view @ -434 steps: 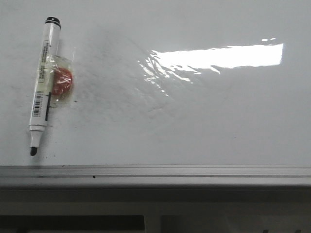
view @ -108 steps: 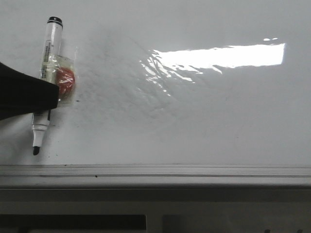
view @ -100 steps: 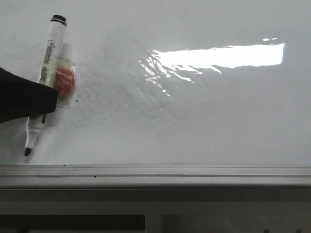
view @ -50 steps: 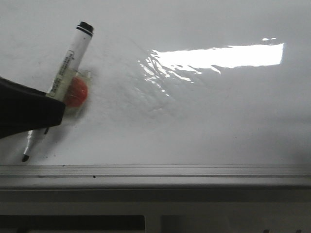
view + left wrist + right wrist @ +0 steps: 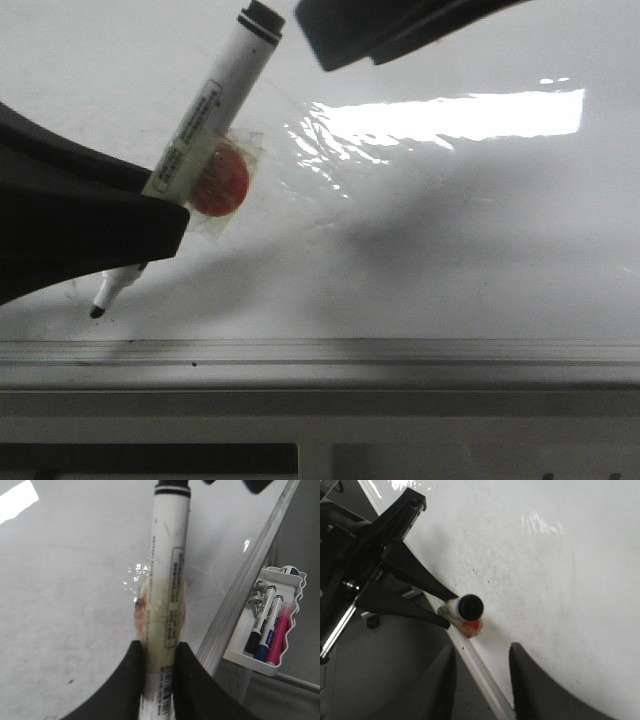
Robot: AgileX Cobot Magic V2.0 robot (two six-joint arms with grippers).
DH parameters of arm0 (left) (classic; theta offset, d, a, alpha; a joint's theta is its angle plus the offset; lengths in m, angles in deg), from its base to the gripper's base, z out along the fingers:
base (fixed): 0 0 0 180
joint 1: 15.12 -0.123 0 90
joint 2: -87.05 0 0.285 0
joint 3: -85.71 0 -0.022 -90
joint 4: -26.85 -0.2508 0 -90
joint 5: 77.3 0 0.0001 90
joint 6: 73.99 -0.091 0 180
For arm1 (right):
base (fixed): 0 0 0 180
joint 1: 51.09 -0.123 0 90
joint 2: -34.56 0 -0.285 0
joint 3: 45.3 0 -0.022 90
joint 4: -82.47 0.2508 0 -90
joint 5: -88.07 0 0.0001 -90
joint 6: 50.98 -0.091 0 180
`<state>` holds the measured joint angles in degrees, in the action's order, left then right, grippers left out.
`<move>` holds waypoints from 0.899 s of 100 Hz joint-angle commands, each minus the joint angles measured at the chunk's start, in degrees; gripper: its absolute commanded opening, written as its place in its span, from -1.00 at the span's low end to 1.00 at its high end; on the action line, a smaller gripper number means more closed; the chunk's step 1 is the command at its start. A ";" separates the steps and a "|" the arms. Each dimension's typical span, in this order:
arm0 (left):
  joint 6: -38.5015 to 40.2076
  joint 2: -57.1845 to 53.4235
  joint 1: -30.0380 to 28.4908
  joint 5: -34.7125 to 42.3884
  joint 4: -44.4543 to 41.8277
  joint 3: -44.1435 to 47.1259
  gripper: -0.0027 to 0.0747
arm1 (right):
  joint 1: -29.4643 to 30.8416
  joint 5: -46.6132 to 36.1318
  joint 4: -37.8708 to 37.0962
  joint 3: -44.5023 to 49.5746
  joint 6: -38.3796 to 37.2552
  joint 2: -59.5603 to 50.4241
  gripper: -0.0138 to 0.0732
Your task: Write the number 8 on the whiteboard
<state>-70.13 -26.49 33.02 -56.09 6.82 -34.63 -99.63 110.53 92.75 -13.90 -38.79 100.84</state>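
The whiteboard (image 5: 450, 250) is glossy white with faint smudges and a bright reflection. No number 8 shows on it. My left gripper (image 5: 160, 215) is shut on a white marker (image 5: 215, 95) with a red disc (image 5: 220, 180) taped to its barrel. The marker is tilted, its black tip (image 5: 97, 311) down near the board's pale frame edge (image 5: 400, 352). In the left wrist view the fingers (image 5: 137, 675) clamp the marker (image 5: 170, 555). My right gripper (image 5: 340, 40) hangs open above the board; in its view (image 5: 482, 675) the marker's black end (image 5: 470, 607) lies just ahead.
A white tray (image 5: 267, 630) holding several markers hangs beside the board's frame. My left arm (image 5: 380, 580) shows dark in the right wrist view. The whiteboard (image 5: 560, 570) stretches on past the marker.
My left gripper came in from the left, closed on the marker and lifted and tilted it to the right. My right gripper has entered at the top.
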 commanded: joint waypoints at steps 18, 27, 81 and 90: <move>0.18 -0.39 0.50 5.00 0.47 -1.66 -0.98 | -1.06 -3.96 2.67 -6.64 0.61 6.04 -0.18; 0.18 -0.39 0.50 5.00 0.47 -1.66 -0.98 | -1.06 -3.84 5.20 -7.35 0.61 7.53 -0.18; 0.18 -0.39 0.50 5.00 -0.55 -1.66 -0.75 | -1.06 -3.80 6.97 -7.48 0.61 9.56 -0.79; 0.18 -0.39 0.50 5.00 -0.55 -1.66 -0.50 | -1.06 -4.52 6.97 -7.48 0.61 9.56 -0.85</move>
<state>-70.26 -26.37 33.02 -55.72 5.52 -34.63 -100.86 110.45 99.61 -19.37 -38.61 111.35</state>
